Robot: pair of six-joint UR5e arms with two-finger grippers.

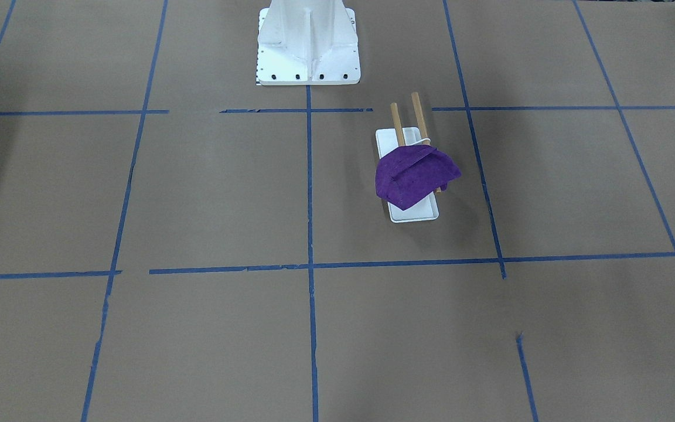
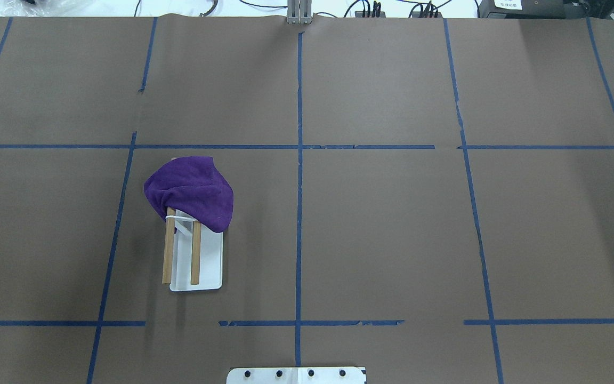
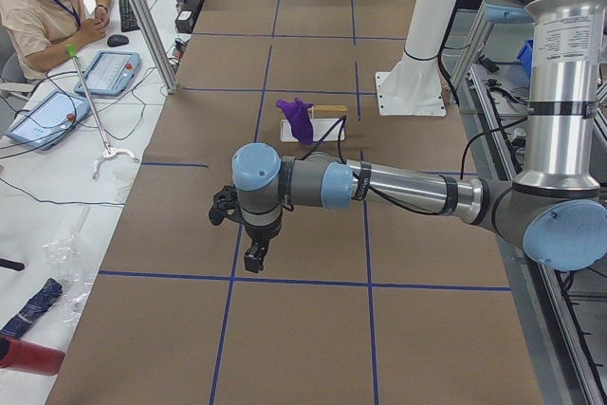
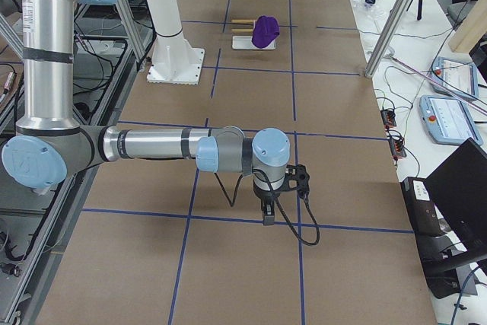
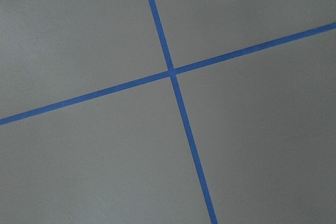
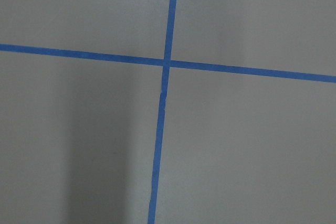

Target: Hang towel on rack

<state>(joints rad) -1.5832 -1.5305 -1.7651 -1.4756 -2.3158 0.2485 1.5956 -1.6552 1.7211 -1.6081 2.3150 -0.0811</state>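
**Front view.** I log the towel (image 1: 413, 176) bunched across both wooden rods (image 1: 418, 114) of the rack (image 1: 415, 214). It covers the rod ends farther from the robot. The ends nearer the white pedestal (image 1: 308, 47) are bare. The rack stands on the brown table (image 1: 197, 193), in the robot's left half, inside one square of blue tape lines (image 1: 309, 176).

**Overhead view.** The towel lies over the far end of the two rods and spills past the white tray on both sides. The near half of the rods and tray is uncovered.

**Left side view.** My left arm (image 3: 408, 187) reaches level over the table. The left gripper (image 3: 254, 258) points down above the paper, well apart from the rack. I cannot tell whether its fingers are spread or closed. An operator (image 3: 47, 7) sits at a side desk.

**Right side view.** My right arm (image 4: 152, 144) reaches out level. The right gripper (image 4: 268, 215) points down, well apart from the rack. I cannot tell its finger state either.

**Left wrist view.** Brown paper and a crossing of tape lines.

**Right wrist view.** Brown paper and a crossing of tape lines.
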